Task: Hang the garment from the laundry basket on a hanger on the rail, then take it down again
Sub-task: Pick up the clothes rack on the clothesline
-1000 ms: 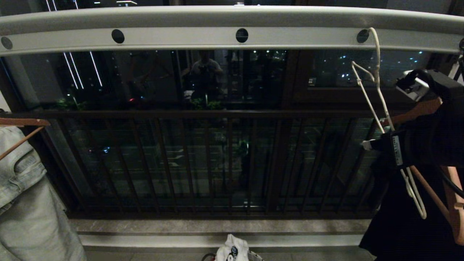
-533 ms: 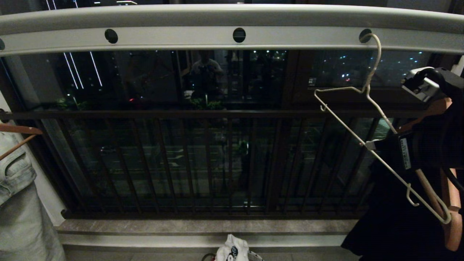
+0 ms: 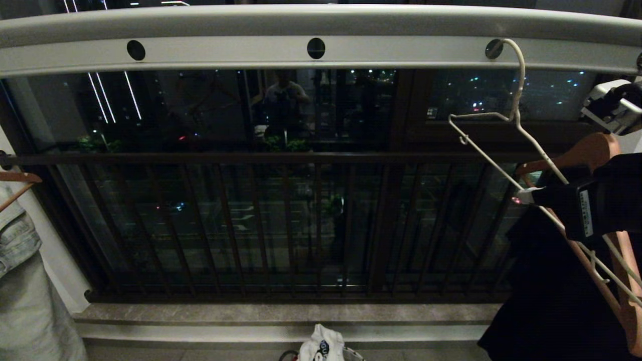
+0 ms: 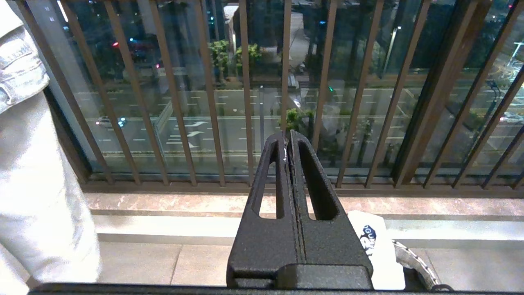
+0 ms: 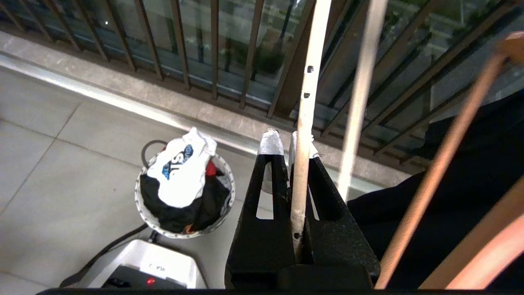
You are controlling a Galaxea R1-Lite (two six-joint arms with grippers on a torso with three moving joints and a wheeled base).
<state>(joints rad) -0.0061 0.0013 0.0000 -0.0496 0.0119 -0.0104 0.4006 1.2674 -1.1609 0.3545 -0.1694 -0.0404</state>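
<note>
The pale grey rail (image 3: 230, 52) runs across the top of the head view. The white wire hanger (image 3: 519, 85) has its hook at one of the rail's round holes on the right and hangs tilted. My right gripper (image 3: 524, 195) (image 5: 286, 143) is shut on one thin arm of the hanger (image 5: 307, 98), low down on it. The white garment (image 3: 321, 345) (image 5: 180, 164) (image 4: 374, 241) lies bunched on dark clothes in the laundry basket (image 5: 227, 196) (image 4: 413, 262) on the floor. My left gripper (image 4: 287, 137) is shut and empty, pointing level at the balcony railing.
A brown wooden hanger (image 3: 587, 148) carrying a black garment (image 3: 551, 301) hangs at the right, right behind my right arm. Pale denim (image 3: 25, 286) hangs at the left. The dark balcony railing (image 3: 301, 220) and a stone ledge (image 3: 281, 313) lie ahead. My white base (image 5: 147, 262) stands near the basket.
The rail and the pale denim have shifted a little leftward. The hanger has swung from edge-on to broadside, and my right gripper has carried its lower arm to the right, still shut on it.
</note>
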